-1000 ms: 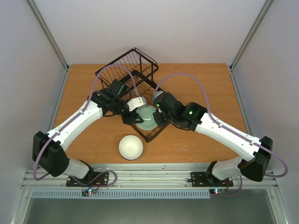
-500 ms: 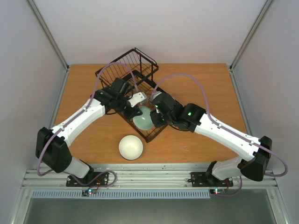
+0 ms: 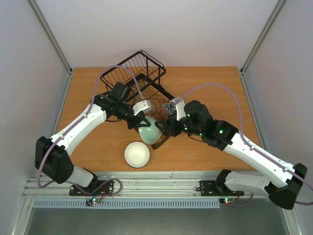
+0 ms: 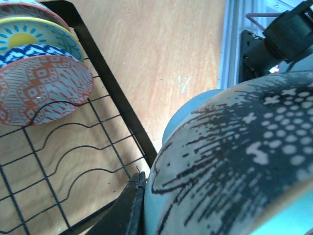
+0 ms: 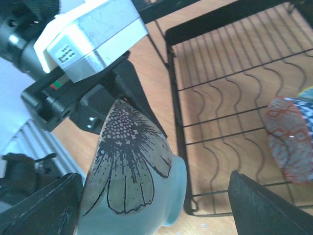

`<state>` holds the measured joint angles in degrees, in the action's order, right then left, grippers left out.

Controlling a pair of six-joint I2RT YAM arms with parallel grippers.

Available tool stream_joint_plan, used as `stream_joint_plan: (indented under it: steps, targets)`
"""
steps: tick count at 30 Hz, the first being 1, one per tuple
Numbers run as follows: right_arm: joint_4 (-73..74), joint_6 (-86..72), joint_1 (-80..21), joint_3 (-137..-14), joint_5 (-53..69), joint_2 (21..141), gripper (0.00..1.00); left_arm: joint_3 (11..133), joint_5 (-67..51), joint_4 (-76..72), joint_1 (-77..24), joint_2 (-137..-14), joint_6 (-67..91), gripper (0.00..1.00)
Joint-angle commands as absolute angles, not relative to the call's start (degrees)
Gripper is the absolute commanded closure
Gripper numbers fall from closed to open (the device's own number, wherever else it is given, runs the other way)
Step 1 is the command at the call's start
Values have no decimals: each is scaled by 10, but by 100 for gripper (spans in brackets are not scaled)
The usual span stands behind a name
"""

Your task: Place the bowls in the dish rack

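Observation:
My left gripper (image 3: pixel 142 121) is shut on the rim of a pale mint green bowl (image 3: pixel 149 130) with a dark flower print, tilted on its side over the near corner of the black wire dish rack (image 3: pixel 142 63). One left finger (image 4: pixel 131 205) presses against that bowl (image 4: pixel 234 161). My right gripper (image 3: pixel 167 126) stands open just right of it, its fingers (image 5: pixel 266 205) wide on either side of the bowl (image 5: pixel 132 186) and not touching it. A pink-red patterned bowl (image 4: pixel 44 90), a blue-and-white one (image 4: pixel 29 51) and a yellow-centred one (image 4: pixel 22 36) stand on edge in the rack.
A cream-white bowl (image 3: pixel 137 154) sits upright on the wooden table (image 3: pixel 215 93) near the front edge, left of centre. The rack's raised basket section (image 3: pixel 128 73) is at the back. Both arms meet over the rack's near end.
The mint bowl passed from my right gripper to my left. The left jaws shut on it, the right jaws opened and drew back to the right, and the bowl shifted slightly nearer.

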<state>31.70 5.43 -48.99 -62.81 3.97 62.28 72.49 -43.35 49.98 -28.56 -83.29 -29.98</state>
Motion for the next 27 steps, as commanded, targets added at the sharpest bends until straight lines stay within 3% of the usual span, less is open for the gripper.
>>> stream_joint_plan:
  steps: [1,10,21,27]
  targets:
    - [285,20,-462,-586,104,587,18,740,-532,554,-270,-818,-360,100]
    - [236,-36,-462,-541,204,571,14,750,-594,585,-252,-814,-396,100]
    - [112,-93,-462,-478,309,569,2,739,-583,562,-248,-800,-386,99]
    - [55,-115,-462,-458,342,570,1,738,-580,555,-248,-798,-379,100]
